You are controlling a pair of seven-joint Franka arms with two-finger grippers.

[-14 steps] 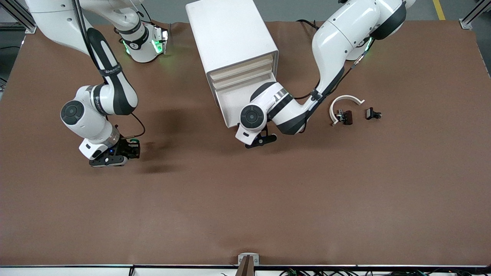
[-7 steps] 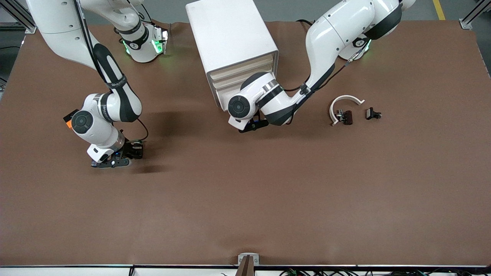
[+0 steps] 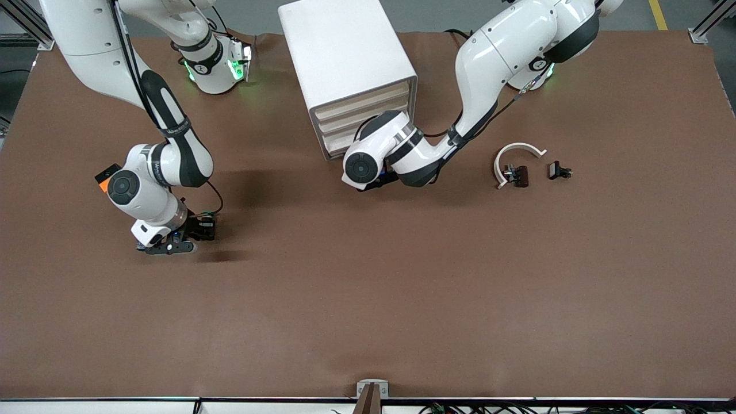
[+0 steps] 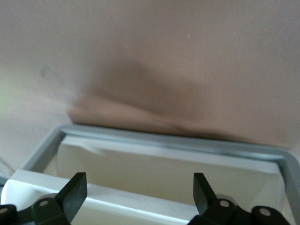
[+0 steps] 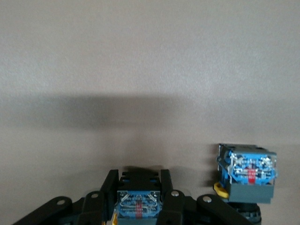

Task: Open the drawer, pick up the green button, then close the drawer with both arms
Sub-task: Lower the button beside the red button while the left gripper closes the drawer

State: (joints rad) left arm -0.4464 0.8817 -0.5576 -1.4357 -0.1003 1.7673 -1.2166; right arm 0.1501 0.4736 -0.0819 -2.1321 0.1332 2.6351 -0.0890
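**A:** What has just changed with the drawer (image 3: 336, 148)?

**B:** A second ago it stood pulled out from the white cabinet (image 3: 345, 52). Now its front sits about level with the three drawers above. The left arm hides part of it, so I cannot say it is fully shut. The closing step looks nearly done.

**A:** Which pincer pushed it?

**B:** The left pincer (image 4: 140, 183). It is right at the cabinet's front with its jaws spread wide and holding nothing.

**A:** And where is the button (image 5: 138, 206)?

**B:** It is clamped in the right pincer (image 3: 169, 247), low over the surface (image 3: 368, 299), well apart from the cabinet toward the right arm's end. That arm has sunk a little, so I judge that it is setting the button down.

**A:** Which way does it point?

**B:** Its blue base block faces the wrist, so the cap, hidden here, should point away, toward the surface. The long axis, from cap to base, runs along the fingers.

**A:** Is anything close to it?

**B:** Yes, a second button (image 5: 247, 174) stands just beside it.
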